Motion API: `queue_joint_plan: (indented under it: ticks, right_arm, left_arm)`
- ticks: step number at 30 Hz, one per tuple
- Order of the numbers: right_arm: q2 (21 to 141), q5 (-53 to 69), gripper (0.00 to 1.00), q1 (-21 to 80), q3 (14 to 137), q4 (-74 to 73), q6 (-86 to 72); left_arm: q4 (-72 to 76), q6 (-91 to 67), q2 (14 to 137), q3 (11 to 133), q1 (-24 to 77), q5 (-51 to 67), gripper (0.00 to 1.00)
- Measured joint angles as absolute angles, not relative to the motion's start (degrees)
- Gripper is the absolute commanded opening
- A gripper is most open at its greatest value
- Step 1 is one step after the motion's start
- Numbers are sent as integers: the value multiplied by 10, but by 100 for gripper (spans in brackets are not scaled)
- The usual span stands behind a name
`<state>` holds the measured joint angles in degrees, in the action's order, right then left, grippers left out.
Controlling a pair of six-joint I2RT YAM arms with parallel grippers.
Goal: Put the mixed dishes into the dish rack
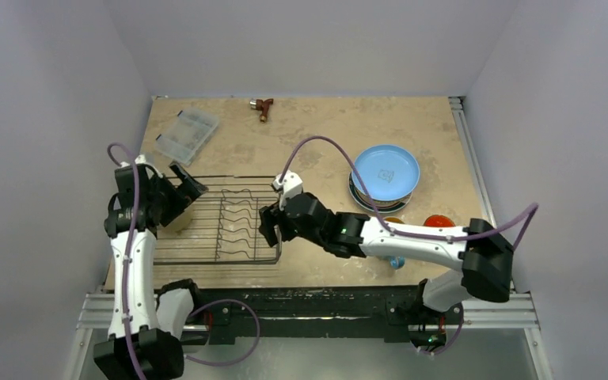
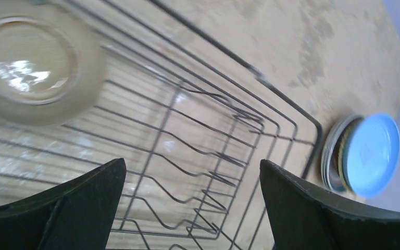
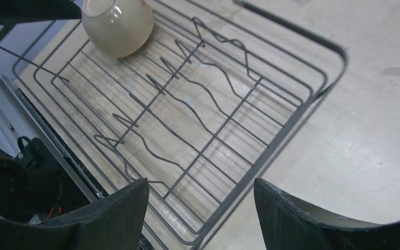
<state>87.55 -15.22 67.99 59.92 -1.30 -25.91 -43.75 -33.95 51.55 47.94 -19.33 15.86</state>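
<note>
Progress: one dish is judged loaded, five are left outside the rack.
Rack (image 1: 229, 178): only the bowl is held, at its left end; the wavy divider slots are all unfilled.
Plates: a light blue plate (image 1: 385, 173) is stacked on other plates well to the right of the rack; only rims are shown beneath it.
Clear box (image 1: 186, 134): set behind the rack's left end; its contents cannot be made out.
Mugs: an orange mug (image 1: 438, 221) and a blue mug (image 1: 397, 262) are seen far right of the rack, the blue one partly hidden by the right arm.
Bowl (image 1: 177, 222): upside down on the rack floor.
Left gripper (image 2: 192, 203): held over the rack's left end, jaws spread, nothing gripped.
Right gripper (image 3: 200, 213): held over the rack's right edge, jaws spread, nothing gripped.
Brown tool (image 1: 263, 107): lying well behind the rack.
</note>
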Motion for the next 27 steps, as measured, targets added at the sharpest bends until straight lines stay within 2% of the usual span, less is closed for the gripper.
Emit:
queue_joint_plan:
  ticks: [4,9,16,21,27]
  right_arm:
    - [795,-187,73,666,582,-50,-265]
    - [685,-251,74,608,533,-151,-327]
    - [517,-310,67,523,497,-350,-425]
    - [517,-324,60,522,497,-451,-487]
    - [570,-337,59,517,473,-486,-532]
  left_arm:
    - [-408,-308,498,507,-78,188,100]
    - [-351,-270,549,595,46,234,100]
    - [-315,-213,626,660,102,290,100]
    - [-312,-191,627,649,103,298,100]
    - [-313,-170,604,626,105,299,100]
